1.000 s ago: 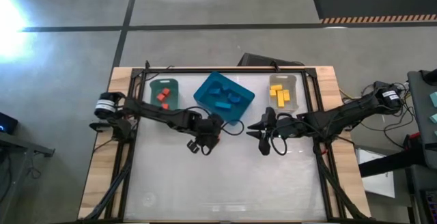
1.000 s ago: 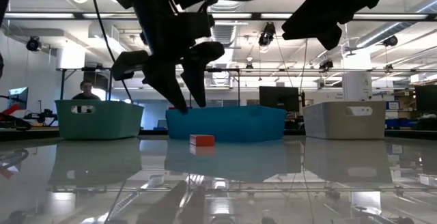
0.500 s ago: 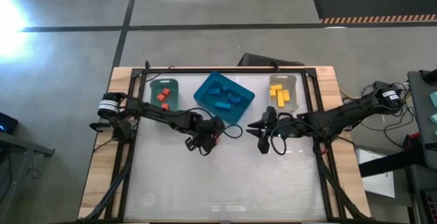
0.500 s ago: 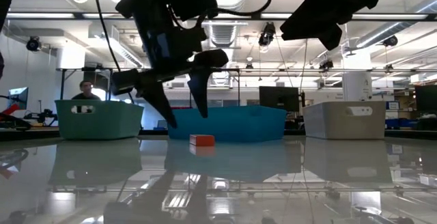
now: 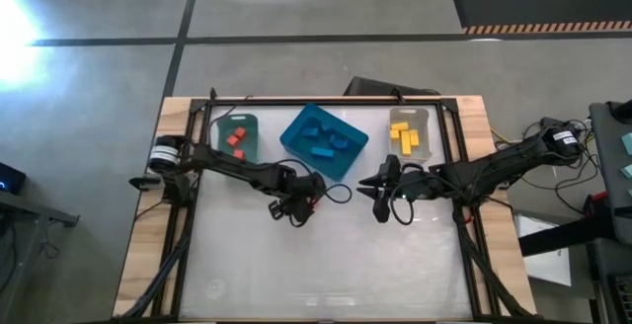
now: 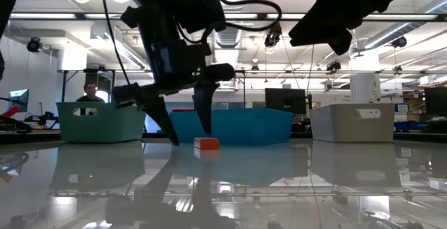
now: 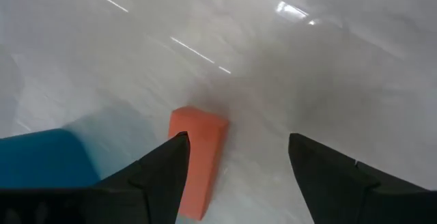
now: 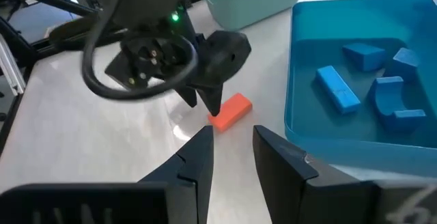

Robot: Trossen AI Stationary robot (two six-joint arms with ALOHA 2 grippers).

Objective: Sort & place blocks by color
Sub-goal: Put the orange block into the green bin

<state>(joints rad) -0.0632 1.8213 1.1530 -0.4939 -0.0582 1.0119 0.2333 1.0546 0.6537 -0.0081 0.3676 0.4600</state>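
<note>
While left claw [image 6: 183, 121] stood spread with one finger over the red block [image 7: 196, 161] on the table [image 5: 326, 255] | right claw [image 8: 229, 149] hovered empty, fingers slightly apart | right wrist and high views showed blue bin [image 8: 300, 67] contents

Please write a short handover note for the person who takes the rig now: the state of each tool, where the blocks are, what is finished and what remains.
Left tool: open, low over the table, one finger over the red block, not gripping it.
Right tool: waiting above the table near the grey bin, holding nothing, fingers a little apart.
Done: red blocks in the green bin, blue blocks in the blue bin, yellow blocks in the grey bin.
Left: that one red block, lying on the table just in front of the blue bin, must go to the green bin.
</note>
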